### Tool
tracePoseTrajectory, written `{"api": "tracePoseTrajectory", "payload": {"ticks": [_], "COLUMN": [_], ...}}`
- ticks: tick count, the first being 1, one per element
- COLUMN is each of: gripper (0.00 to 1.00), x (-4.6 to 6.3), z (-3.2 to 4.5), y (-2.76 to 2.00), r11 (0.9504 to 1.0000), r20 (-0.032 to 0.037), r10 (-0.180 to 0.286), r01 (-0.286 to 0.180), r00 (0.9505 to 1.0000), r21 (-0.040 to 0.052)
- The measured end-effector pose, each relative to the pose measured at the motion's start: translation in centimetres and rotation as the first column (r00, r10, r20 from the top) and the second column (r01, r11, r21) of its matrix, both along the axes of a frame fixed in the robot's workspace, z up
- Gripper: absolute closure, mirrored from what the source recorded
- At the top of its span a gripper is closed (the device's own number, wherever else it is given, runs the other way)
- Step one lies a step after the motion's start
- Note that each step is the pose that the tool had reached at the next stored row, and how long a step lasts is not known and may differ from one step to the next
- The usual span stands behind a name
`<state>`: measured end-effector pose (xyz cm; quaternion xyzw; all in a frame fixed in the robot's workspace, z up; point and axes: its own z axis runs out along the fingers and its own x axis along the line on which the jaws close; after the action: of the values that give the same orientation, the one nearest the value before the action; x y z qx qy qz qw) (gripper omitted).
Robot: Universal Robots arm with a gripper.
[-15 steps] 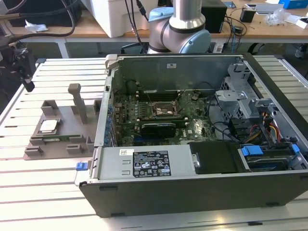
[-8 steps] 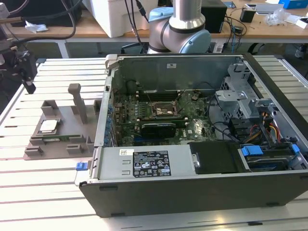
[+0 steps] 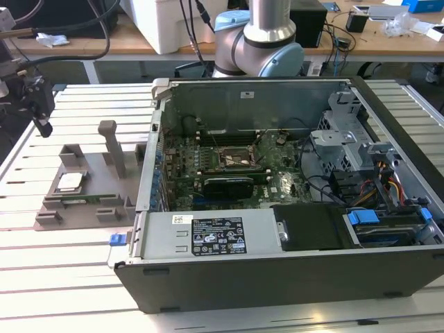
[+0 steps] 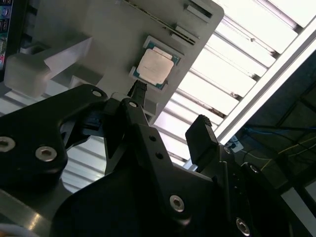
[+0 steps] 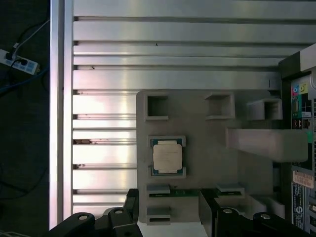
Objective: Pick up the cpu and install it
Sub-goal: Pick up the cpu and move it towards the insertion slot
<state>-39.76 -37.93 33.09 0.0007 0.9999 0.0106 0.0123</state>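
Cpu: we see the cpu (image 5: 166, 156) lying flat, silvery top up, in a square pocket of a grey holder (image 5: 207, 123). It is out in front of the end effector and clear of it, with nothing touching it.
End effector: in the second wrist view the end effector (image 4: 169, 106) has its two black fingers (image 4: 139, 91) spread well apart, and we see nothing between them. In the exterior view it (image 3: 41, 121) hangs above the desk, and the cpu (image 3: 70, 182) lies lower and towards the exterior view's right of it.
Holder: the grey holder (image 3: 90, 201) lies on the desk under and ahead of the end effector. It has several empty pockets and an upright post beyond the cpu.
Memory stick: a thin green stick (image 5: 185, 193) lies in a slot of the holder, farther from the fingertips than the cpu is.
Computer case: an open black computer case (image 3: 277, 270) lies on its side just beyond the holder, on the far side from the end effector. Its green board faces up.
Socket: the black square socket frame (image 3: 239, 161) sits mid-board, well apart from the end effector.
Desk: the desk (image 3: 62, 277) is made of slatted silver rails and carries the holder and the case.
Arm: we see the grey arm joint (image 3: 267, 35) behind the case.
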Motion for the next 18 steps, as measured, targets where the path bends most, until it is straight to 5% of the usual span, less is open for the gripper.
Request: {"api": "tracePoseTrajectory", "payload": {"ticks": [18], "gripper": [0.40], "x": [0.00], "z": [-0.85], "y": [0.00], "r11": [1.0000], "r20": [0.0000], "r10": [0.000], "r01": [0.000], "r00": [1.0000], "r21": [0.0000]}}
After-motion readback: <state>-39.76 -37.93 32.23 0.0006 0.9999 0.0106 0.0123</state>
